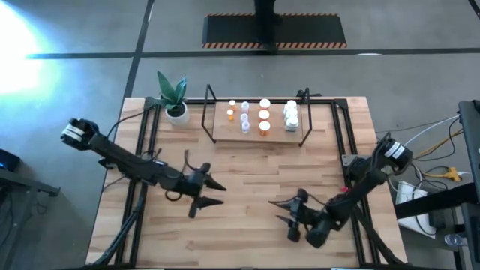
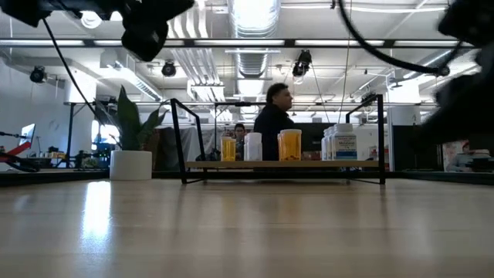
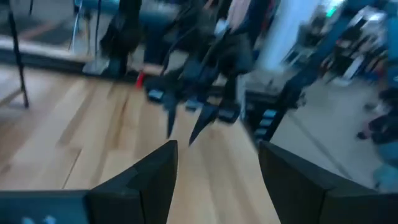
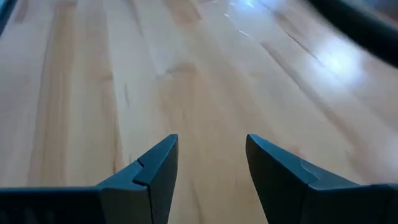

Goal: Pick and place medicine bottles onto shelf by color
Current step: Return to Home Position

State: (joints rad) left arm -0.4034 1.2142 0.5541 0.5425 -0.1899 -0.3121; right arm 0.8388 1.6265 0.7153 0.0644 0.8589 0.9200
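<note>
left claw (image 1: 220, 193): half open, empty | right claw (image 1: 275, 211): part open, apparently empty

You have two dark, near-black arms, each made of slim links joined by bulkier round joints. The left arm (image 1: 120, 156) has a pale grey-white band on the joint that sits off the table's (image 1: 247, 169) left edge. The right arm (image 1: 360, 184) has a similar white-banded joint just beyond the table's right edge, and a small red mark further along its link. Thin black cables (image 2: 73, 75) trail from the arms. The left gripper (image 1: 210, 196) and right gripper (image 1: 279, 211) end in dark, tapering fingers (image 4: 146, 177). Seen close up, these are charcoal wedges with stepped, angular inner faces.
</note>
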